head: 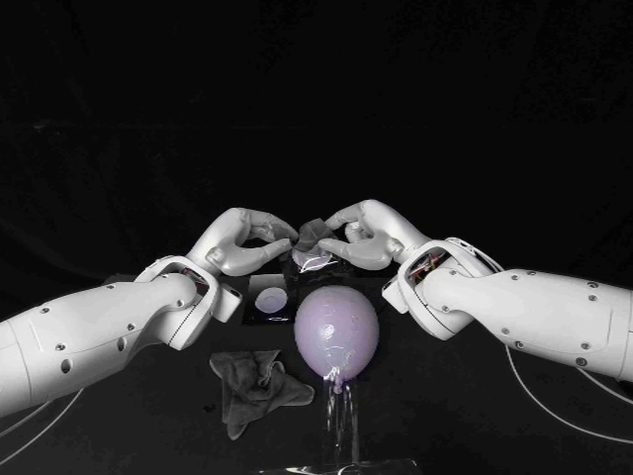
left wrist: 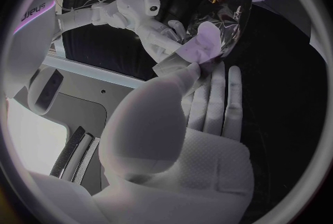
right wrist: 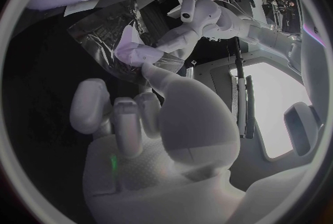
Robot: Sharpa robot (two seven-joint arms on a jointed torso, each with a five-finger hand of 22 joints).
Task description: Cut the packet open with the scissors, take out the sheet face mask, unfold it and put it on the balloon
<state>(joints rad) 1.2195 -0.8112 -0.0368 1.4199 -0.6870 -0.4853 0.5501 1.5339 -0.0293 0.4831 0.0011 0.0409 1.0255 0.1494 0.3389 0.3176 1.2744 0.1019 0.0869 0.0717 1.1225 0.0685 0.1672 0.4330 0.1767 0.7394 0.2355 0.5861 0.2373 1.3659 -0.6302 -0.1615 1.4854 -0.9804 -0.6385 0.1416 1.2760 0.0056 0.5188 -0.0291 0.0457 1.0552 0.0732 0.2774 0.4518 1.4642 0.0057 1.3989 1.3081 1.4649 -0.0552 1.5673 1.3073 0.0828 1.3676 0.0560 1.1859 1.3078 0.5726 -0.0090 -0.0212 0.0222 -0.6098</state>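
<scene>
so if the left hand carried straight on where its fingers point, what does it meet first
The packet it holds, at the left hand's fingertips; right behind it, likely the right hand, though depth is unclear.

The fingers of the left hand (head: 245, 242) and the right hand (head: 362, 236), which pinch it from either side, cover only a small part of the packet (head: 313, 245). Whether it is cut open cannot be told. Just left of the balloon (head: 336, 332), a dark flat thing (head: 270, 300) with a pale oval is partly behind the left wrist and too small to name. The balloon's clear stand (head: 342, 416) is cut off at the near edge. The grey crumpled thing (head: 255, 384), near left, is a cloth.
</scene>
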